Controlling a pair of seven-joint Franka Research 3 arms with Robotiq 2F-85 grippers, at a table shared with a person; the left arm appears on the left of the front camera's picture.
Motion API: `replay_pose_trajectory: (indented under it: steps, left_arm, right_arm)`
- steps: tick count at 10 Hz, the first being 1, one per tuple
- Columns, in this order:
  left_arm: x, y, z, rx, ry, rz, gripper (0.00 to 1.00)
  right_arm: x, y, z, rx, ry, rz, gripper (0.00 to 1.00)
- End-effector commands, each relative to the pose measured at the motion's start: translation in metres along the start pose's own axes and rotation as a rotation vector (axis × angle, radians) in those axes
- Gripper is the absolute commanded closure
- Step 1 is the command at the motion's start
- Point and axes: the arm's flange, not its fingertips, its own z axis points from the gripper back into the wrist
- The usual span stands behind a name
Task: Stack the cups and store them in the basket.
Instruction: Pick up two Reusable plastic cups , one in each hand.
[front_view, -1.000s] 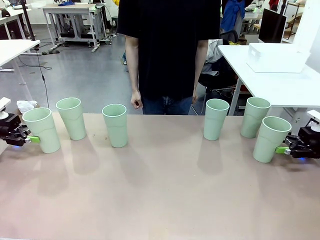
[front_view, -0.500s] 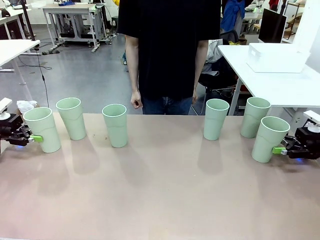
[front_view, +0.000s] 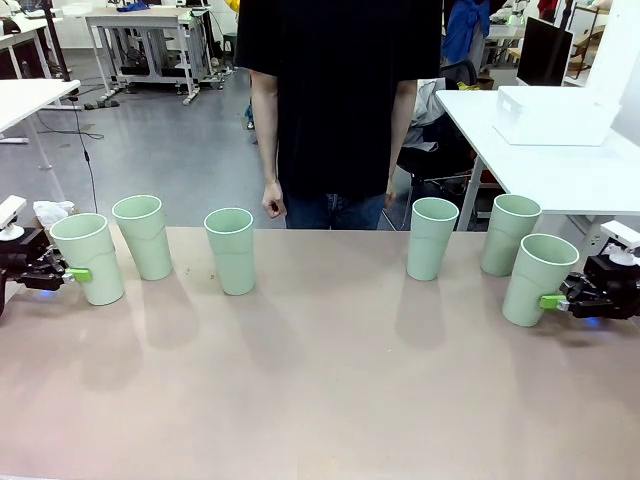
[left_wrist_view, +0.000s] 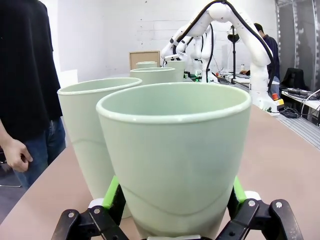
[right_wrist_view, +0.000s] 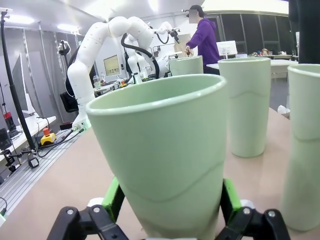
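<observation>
Six cups, all upright on the surface (front_view: 320, 380).
- Far-left cup (front_view: 88, 250), left edge: clamped between the green pads of the left gripper (front_view: 76, 274).
- Far-right cup (front_view: 540, 275), right edge: clamped by the right gripper (front_view: 548, 300).
- Free along the far edge: second cup (front_view: 143, 237), third cup (front_view: 231, 250), fourth cup (front_view: 432, 238), fifth cup (front_view: 510, 234).

Basket (front_view: 555, 118): on a separate white table (front_view: 560, 175), beyond the far right corner.
</observation>
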Motion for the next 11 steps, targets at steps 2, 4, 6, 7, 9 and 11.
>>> replay_pose_trajectory:
  steps: [2, 4, 6, 7, 9, 11]
  left_arm:
    - [0.0003, -0.0085, -0.0129, 0.027, -0.002, -0.020, 0.00]
    - [0.0003, -0.0094, -0.0162, 0.027, -0.003, -0.023, 0.00]
    - [0.0014, -0.0102, -0.0179, 0.030, -0.016, -0.025, 0.00]
    - [0.0011, -0.0104, -0.0183, 0.031, -0.018, -0.022, 0.00]
    - [0.0013, -0.0108, -0.0191, 0.026, -0.018, -0.018, 0.00]
    - [-0.0013, -0.0036, -0.0106, -0.004, -0.006, 0.001, 0.00]
  right_arm:
    - [0.0037, 0.0069, -0.0125, -0.004, 0.003, -0.013, 0.00]
    - [0.0046, 0.0094, -0.0144, 0.007, -0.002, -0.015, 0.00]
    - [0.0047, 0.0107, -0.0162, 0.019, -0.007, -0.024, 0.00]
    - [0.0050, 0.0112, -0.0164, 0.022, -0.009, -0.021, 0.00]
    - [0.0070, 0.0127, -0.0170, 0.035, -0.017, -0.016, 0.00]
    - [0.0102, 0.0140, -0.0162, 0.046, -0.045, -0.015, 0.00]
